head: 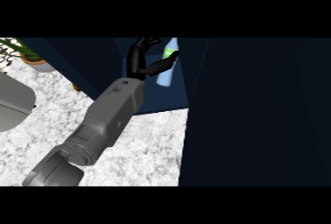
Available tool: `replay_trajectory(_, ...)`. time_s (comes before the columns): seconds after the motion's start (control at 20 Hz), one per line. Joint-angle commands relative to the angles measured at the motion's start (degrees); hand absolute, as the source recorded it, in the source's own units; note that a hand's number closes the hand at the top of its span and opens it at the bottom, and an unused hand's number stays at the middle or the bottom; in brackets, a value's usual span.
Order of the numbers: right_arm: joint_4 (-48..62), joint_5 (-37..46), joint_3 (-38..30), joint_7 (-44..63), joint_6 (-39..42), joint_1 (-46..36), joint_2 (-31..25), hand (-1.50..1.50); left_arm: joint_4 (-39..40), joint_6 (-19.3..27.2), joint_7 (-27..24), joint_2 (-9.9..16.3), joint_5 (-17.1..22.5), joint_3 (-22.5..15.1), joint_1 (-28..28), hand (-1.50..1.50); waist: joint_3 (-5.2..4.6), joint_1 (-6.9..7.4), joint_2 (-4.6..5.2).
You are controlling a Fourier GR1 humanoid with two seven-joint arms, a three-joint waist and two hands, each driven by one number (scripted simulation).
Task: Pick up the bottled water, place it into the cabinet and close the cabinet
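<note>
The largest item in view is the dark navy cabinet (258, 109), whose broad panel fills the right half of the head view from top to bottom; whether this panel is the door or a side wall cannot be told. To its left lies the speckled grey-white counter (149, 153), running from the lower edge up to the cabinet's open compartment (165, 94), a dark blue recess set behind the counter's far edge. A grey rounded object (13, 107), partly cut off, sits at the left edge of the counter; what it is cannot be told. One grey forearm (107, 120) rises diagonally from the lower left toward the recess; which arm it is cannot be settled from this view alone. At the top left stands a potted plant (29, 54) with green leaves in a pale pot. The black hand (143, 59) sits inside the compartment, fingers extended upward and the thumb reaching rightward to touch the bottled water (168, 65); the fingers appear spread, not wrapped round the bottle. The bottled water stands upright within the recess, just right of the hand, pale blue with a green label, close beside the cabinet's right panel.
</note>
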Motion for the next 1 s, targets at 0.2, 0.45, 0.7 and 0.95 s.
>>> replay_trajectory(0.2, -1.0, 2.4, 1.2, 0.5, 0.2, -0.2, 0.6, -1.5, -2.0, -4.5, -3.5, -0.3, 1.7, 1.0, 1.8, 1.5, 0.02, 1.98, -0.84)
replay_trajectory(0.45, -2.8, -0.1, -0.8, 2.0, 0.8, 0.8, -0.7, -1.5, -3.3, -8.9, -3.3, -0.3, 2.6, 0.0, 5.6, 1.5, 0.03, 3.0, -1.57)
replay_trajectory(0.7, -4.2, -2.3, -1.9, 4.0, 2.2, 1.9, -1.8, -1.5, -7.9, -10.4, -3.8, -0.3, 5.4, -2.4, 10.4, 1.5, 0.05, 3.84, -2.09)
replay_trajectory(0.95, -4.5, -3.4, -2.0, 4.9, 4.6, 4.1, -1.1, 1.5, -13.8, -16.9, -4.9, -0.3, 8.6, -6.1, 19.7, 1.5, 0.08, 5.33, -2.52)
